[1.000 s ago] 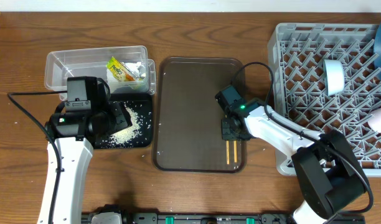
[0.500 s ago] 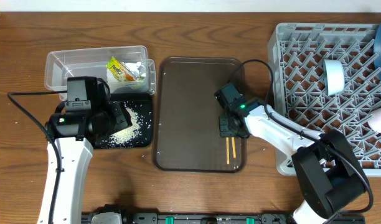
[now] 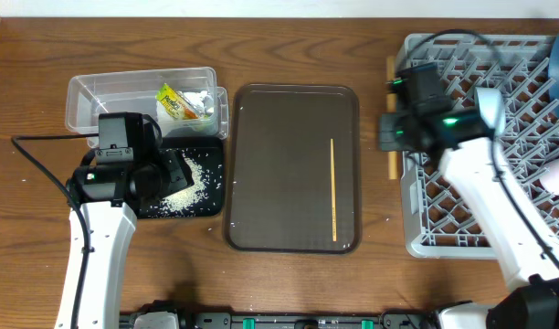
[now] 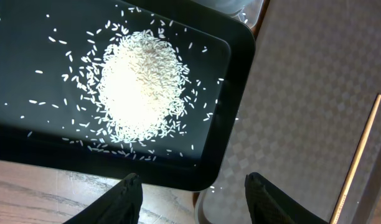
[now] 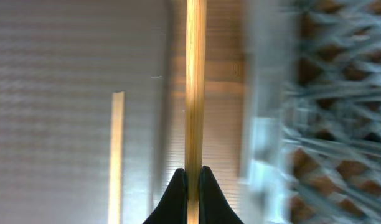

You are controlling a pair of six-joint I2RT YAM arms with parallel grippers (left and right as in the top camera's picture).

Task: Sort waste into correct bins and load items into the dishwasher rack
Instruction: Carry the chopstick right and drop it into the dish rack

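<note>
My right hand (image 5: 190,186) is pinched shut on one chopstick (image 3: 393,166); the stick runs straight between the two fingers and reaches out past the hand on both ends. The dishwasher rack (image 3: 462,219) stands just beside this hand, on its right; in the wrist view the lattice is blurred, so I cannot tell if the stick touches the rack wall. On the other side of the hand, near it, is the brown serving tray (image 3: 279,164); the second chopstick (image 3: 333,187) lies flat on that tray, alone, parallel to the held one.

My left hand (image 4: 193,200) hangs half open with nothing between the fingers; directly under it is the edge of the black tray (image 4: 240,74), which sits on the counter (image 3: 289,46). The rice (image 4: 137,87) makes one white heap in this tray, with loose grains around it. Beyond this hand, the clear tub (image 3: 88,87) holds the yellow-green wrapper (image 3: 181,102).
</note>
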